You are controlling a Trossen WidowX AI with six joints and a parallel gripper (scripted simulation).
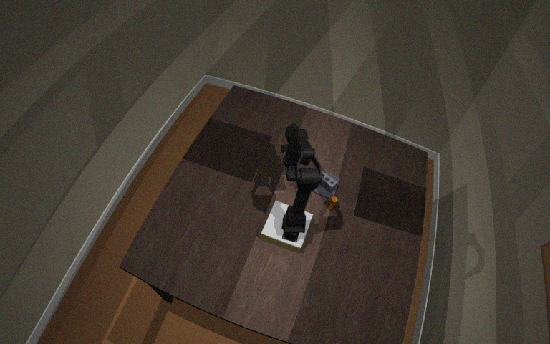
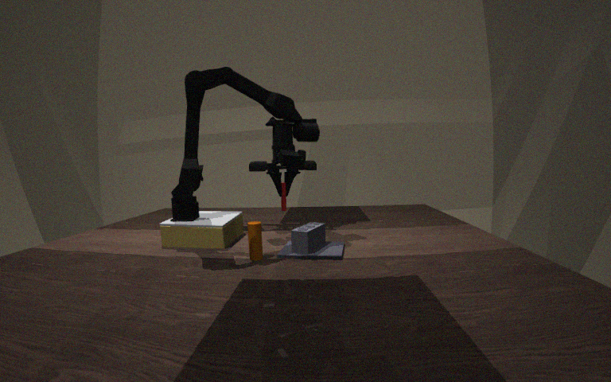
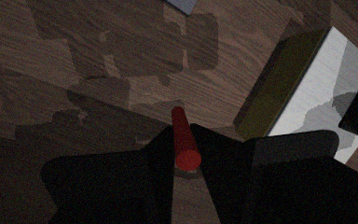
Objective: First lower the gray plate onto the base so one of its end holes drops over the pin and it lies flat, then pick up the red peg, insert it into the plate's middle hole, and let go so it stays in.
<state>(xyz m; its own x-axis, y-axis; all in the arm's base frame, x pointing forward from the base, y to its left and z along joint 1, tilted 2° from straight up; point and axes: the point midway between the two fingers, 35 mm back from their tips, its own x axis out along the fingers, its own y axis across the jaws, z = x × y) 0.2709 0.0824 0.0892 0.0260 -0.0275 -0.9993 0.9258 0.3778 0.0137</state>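
Hovering above the wooden table [image 1: 194,215] [image 2: 112,315] [image 3: 233,93] with a nearly closed gripper [image 1: 288,161] [image 2: 283,193] [image 3: 181,130].
Having the gray base [image 1: 324,192] [image 2: 334,251] [image 3: 187,6], with the gray plate [image 1: 331,185] [image 2: 308,240] on it, lower down and to one side; pinching the upright red peg [image 2: 283,203] [image 3: 184,139] between the fingers.

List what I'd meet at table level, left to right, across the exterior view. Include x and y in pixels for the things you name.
White-topped yellow block [image 1: 269,228] [image 2: 193,236] [image 3: 280,91] → orange cylinder [image 1: 332,203] [image 2: 254,240] → red peg, held above the table [image 2: 283,198] [image 3: 183,135] → gray block on its flat base [image 1: 333,178]

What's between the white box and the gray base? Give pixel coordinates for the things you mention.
The orange cylinder [image 2: 254,241] stands between the white-topped box [image 2: 192,236] and the gray base [image 2: 335,251], as the exterior view shows it.
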